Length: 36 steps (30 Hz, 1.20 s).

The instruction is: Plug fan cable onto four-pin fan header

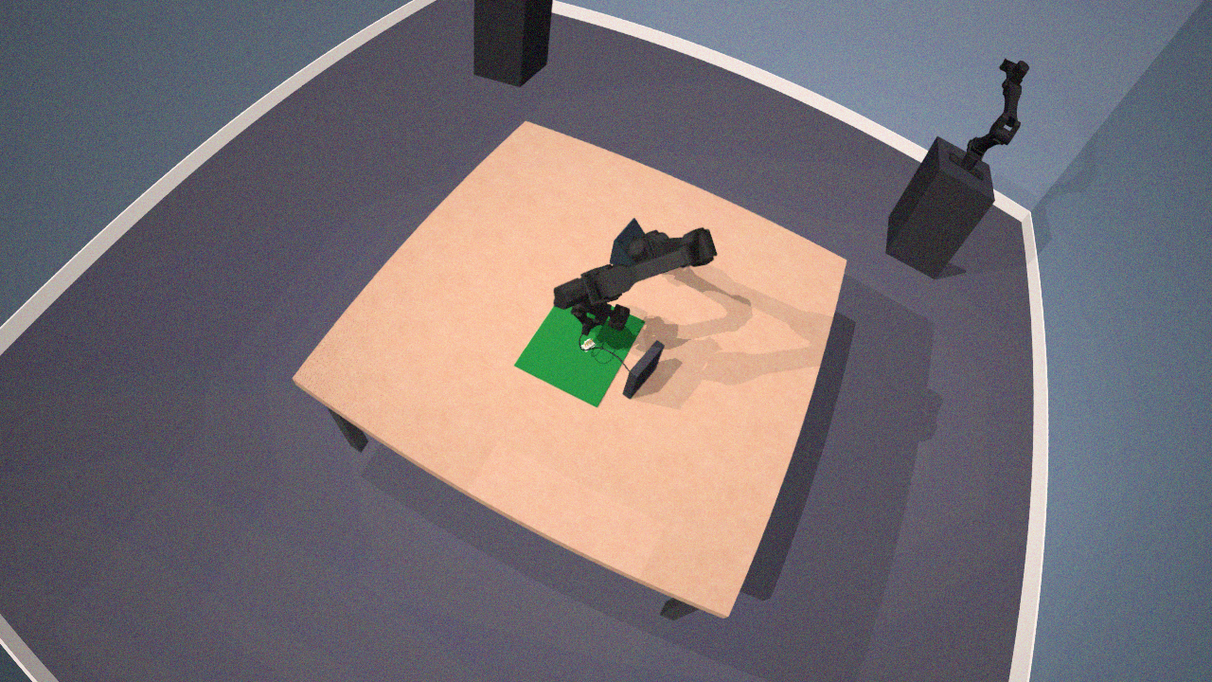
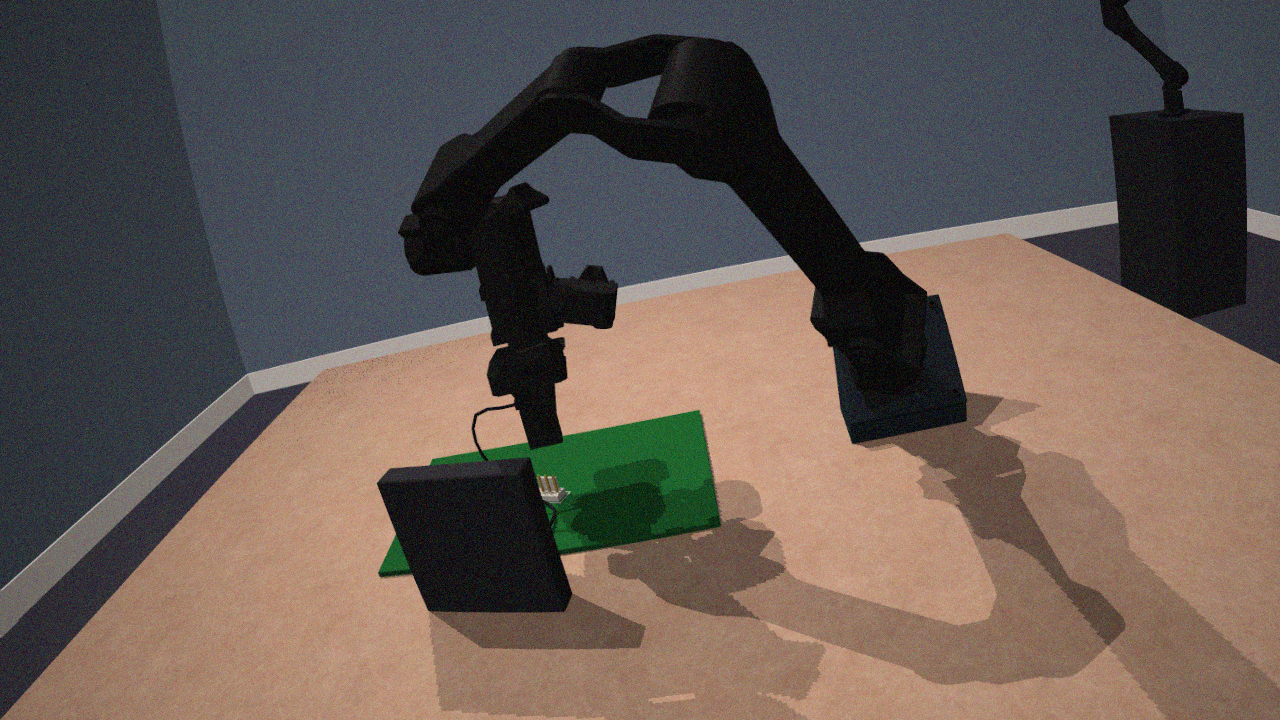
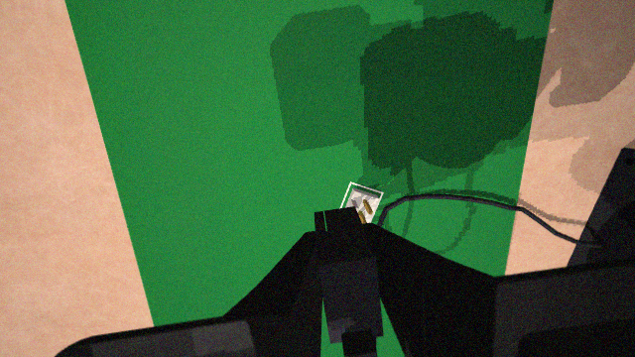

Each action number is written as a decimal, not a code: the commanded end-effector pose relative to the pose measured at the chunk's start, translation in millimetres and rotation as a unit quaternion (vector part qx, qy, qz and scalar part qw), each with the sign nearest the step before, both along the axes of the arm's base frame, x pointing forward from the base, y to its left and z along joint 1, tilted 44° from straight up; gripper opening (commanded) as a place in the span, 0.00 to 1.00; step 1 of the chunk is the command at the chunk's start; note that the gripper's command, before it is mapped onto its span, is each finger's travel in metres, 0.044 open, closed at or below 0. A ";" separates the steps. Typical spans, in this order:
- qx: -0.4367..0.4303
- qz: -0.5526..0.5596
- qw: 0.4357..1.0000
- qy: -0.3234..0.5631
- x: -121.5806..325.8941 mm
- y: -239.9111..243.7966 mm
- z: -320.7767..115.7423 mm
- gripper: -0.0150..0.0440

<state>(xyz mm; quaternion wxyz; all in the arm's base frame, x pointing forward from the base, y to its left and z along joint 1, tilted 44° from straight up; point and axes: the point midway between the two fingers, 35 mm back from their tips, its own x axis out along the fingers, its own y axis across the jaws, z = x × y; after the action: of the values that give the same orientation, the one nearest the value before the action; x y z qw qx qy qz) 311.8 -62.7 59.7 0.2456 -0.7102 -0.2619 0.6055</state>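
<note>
The white four-pin header stands on the green board. My gripper is shut on the fan's dark plug. In the exterior view the fingertips are above the board, with a gap between them and the header's pins. In the wrist view the plug and fingers cover the header's lower part, and two gold pins show beside them. The thin black cable runs from the gripper to the fan.
The fan stands upright beside the board's edge and hides part of the board in the exterior view. The arm's base is on the table behind the board. Another arm stands on a dark pedestal off the table.
</note>
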 end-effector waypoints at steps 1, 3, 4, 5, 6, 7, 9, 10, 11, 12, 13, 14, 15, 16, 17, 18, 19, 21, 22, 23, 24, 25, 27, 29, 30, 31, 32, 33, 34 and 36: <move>0.012 -0.057 0.997 0.049 7.1 3.1 4.9 0.25; 0.017 -0.082 0.994 0.071 9.4 4.5 6.4 0.25; 0.019 -0.094 0.992 0.083 10.6 5.3 7.2 0.25; 0.022 -0.107 0.990 0.094 11.7 6.0 8.0 0.25; 0.024 -0.119 0.987 0.106 12.8 6.8 8.7 0.25; 0.027 -0.131 0.984 0.117 14.0 7.6 9.5 0.25; 0.031 -0.156 0.977 0.140 16.2 9.2 11.0 0.25; 0.033 -0.165 0.974 0.149 17.1 9.8 11.6 0.25; 0.035 -0.171 0.972 0.154 17.7 10.2 12.0 0.25; 0.035 -0.172 0.972 0.155 17.9 10.6 11.7 0.25; 0.035 -0.173 0.972 0.156 18.1 11.0 11.4 0.25; 0.035 -0.173 0.972 0.156 18.1 11.0 11.4 0.25; 0.035 -0.173 0.972 0.156 18.1 11.0 11.4 0.25; 0.035 -0.173 0.972 0.156 18.1 11.0 11.4 0.25; 0.035 -0.173 0.972 0.156 18.1 11.0 11.4 0.25; 0.035 -0.173 0.972 0.156 18.1 11.0 11.4 0.25; 0.035 -0.173 0.972 0.156 18.1 11.0 11.4 0.25; 0.035 -0.174 0.972 0.157 17.1 11.2 12.1 0.25; 0.035 -0.176 0.971 0.158 15.1 11.8 13.7 0.25; 0.035 -0.176 0.971 0.159 13.8 12.2 14.6 0.25; 0.035 -0.176 0.971 0.159 13.8 12.2 14.6 0.25; 0.035 -0.176 0.971 0.159 13.8 12.2 14.6 0.25; 0.035 -0.176 0.971 0.159 13.8 12.2 14.6 0.25; 0.035 -0.176 0.971 0.159 13.8 12.2 14.6 0.25; 0.035 -0.176 0.971 0.159 13.8 12.2 14.6 0.25; 0.035 -0.176 0.971 0.159 13.8 12.2 14.6 0.25; 0.035 -0.176 0.971 0.159 13.8 12.2 14.6 0.25; 0.035 -0.176 0.971 0.159 12.5 12.6 14.8 0.25; 0.035 -0.176 0.971 0.159 11.2 13.0 14.9 0.25; 0.035 -0.176 0.971 0.159 11.2 13.0 14.9 0.25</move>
<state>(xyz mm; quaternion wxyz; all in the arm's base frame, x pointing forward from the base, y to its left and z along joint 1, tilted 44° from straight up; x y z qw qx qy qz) 324.8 -50.2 73.9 0.4084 -0.6320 -0.1121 0.6491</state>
